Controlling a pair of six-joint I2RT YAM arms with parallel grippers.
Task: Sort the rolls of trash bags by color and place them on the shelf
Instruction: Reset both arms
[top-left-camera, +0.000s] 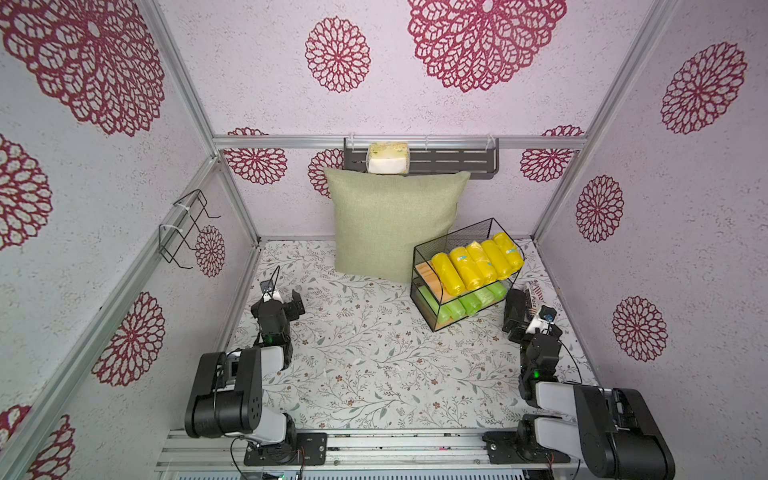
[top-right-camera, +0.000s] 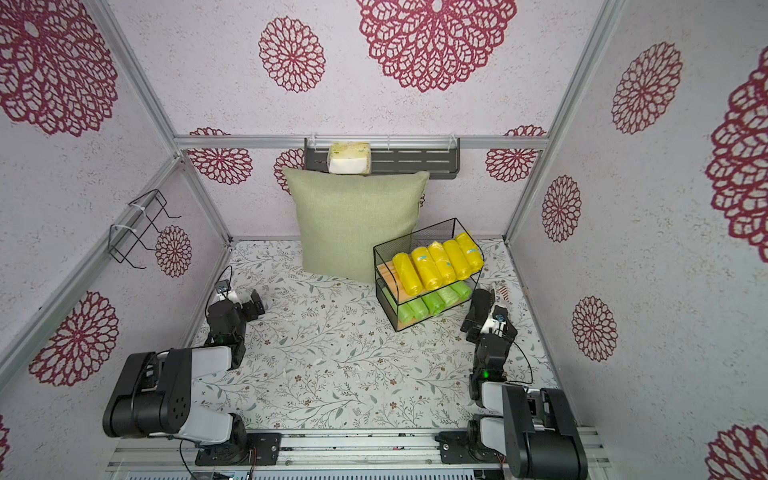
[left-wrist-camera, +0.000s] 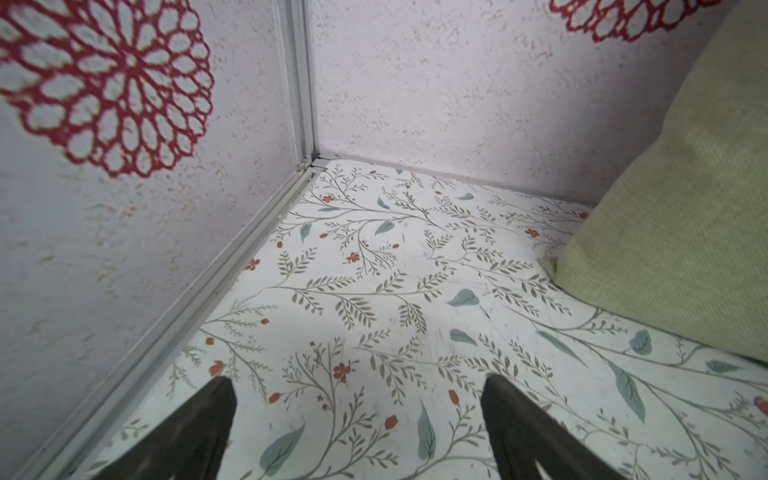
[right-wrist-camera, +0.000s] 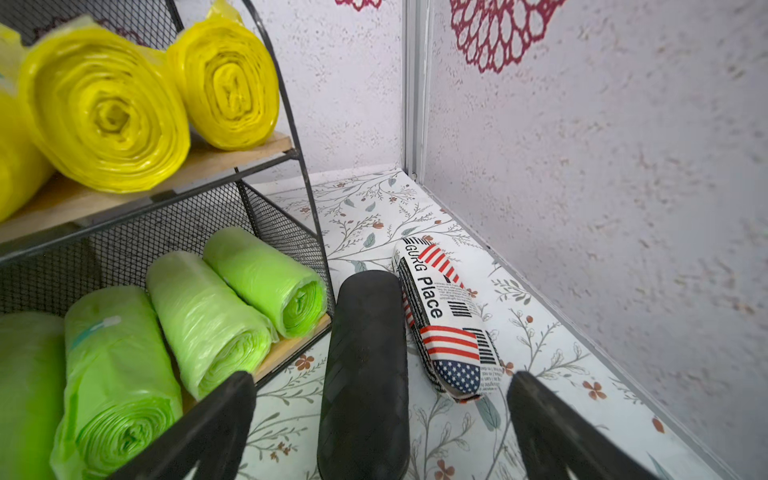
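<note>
Five yellow rolls (top-left-camera: 478, 264) are seen on the upper board of the shelf (top-left-camera: 423, 270), with the green rolls (top-left-camera: 469, 305) on the lower board. Five greens can be counted in both top views, the leftmost partly masked by the frame. All are laid side by side, long axes running front to back of the shelf, spiral ends turned toward the near right. The shelf is set at the far right of the table (top-left-camera: 365, 365), rotated, its left end just beside the cushion (top-left-camera: 395, 224).

No loose roll is found on the table in any view, so the sort is judged complete and no pick is expected.

Key relation: the shelf lies just to the far left of the right gripper (right-wrist-camera: 380, 384), with its near right corner close to one finger. The right arm is much the nearer. The left gripper (left-wrist-camera: 359, 381) is placed by the left wall, well apart. Both pairs of jaws are spread wide and nothing is held by either. A retreat of the right arm is best taken toward the near side, clear of the wire frame.

View differences:
- **Right wrist view:** the roll ends and the lower board's front edge are shown only here. Clear only here are a black case (right-wrist-camera: 365, 353) on the table between the spread jaws, untouched, and a flag-print case (right-wrist-camera: 449, 320) just beside it.
- **Top views:** the full count is given only here.
- **Left wrist view:** only table, wall corner and cushion edge are shown.
</note>
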